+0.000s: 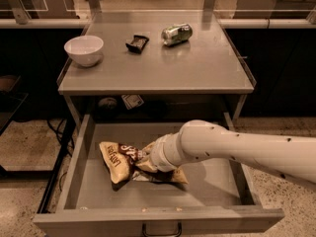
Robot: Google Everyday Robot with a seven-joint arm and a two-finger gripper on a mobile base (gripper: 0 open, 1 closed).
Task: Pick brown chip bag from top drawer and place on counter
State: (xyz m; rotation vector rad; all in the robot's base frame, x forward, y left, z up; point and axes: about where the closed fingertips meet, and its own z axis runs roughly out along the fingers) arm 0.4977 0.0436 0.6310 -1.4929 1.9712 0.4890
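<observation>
Whether the jaws are spread or already pinching cannot be told: the gripper (149,158) is buried in the folds of the brown chip bag (118,162), hidden behind the white wrist of the arm (247,149), which reaches in over the right side of the top drawer (98,196). The bag lies on the drawer's floor a little left of its middle, crumpled, with its printed face turned up and one end splayed toward the drawer's front. It is the only thing in the drawer; the floor around it is bare metal. The bag looks light, soft and crinkly, probably slick on its film surface, and its contents would crush under a hard squeeze. In my judgement the best hold is on a gathered fold or a sealed edge near its middle, so that it hangs evenly and does not slide out on the lift. The counter (197,68) stands directly above the drawer's back. Over the drawer's left side sits a white bowl (84,50), which seems to have nothing in it. Over the drawer's middle lie a small dark packet (137,43) and, just right of it, a green can (177,34) on its side.
</observation>
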